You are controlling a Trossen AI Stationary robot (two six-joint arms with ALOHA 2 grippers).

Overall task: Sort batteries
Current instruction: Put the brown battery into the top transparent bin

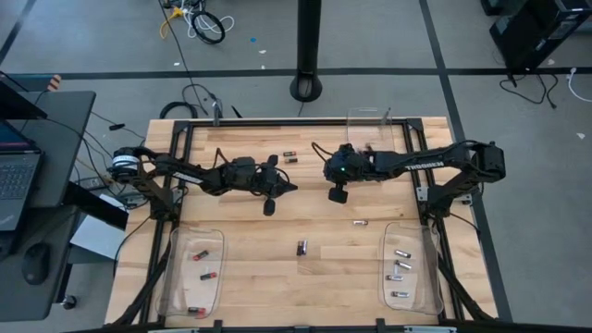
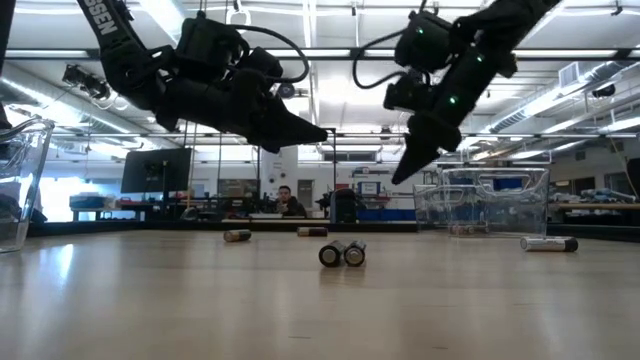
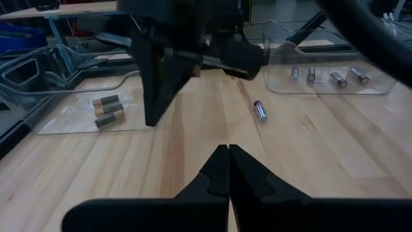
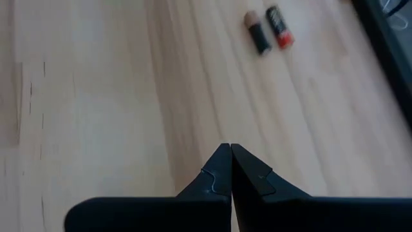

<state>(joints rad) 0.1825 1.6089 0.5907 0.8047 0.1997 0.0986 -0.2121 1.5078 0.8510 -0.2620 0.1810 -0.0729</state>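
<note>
both up mid-table, empty: left gripper (image 1: 269, 207) pinched closed, right gripper (image 1: 338, 195) same. loose batteries (image 1: 302, 247) on bare wood, others in left tray (image 1: 172, 277) and right tray (image 1: 427, 282).

Both arms reach in toward mid-frame in the high view. The left gripper (image 1: 269, 207), fingers pressed together, hangs left of centre; the right gripper (image 1: 338, 195), likewise closed, sits just right of centre. Both hold nothing.

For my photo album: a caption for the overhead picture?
Two arms, tools shut, hover over loose batteries between two clear trays.
</note>
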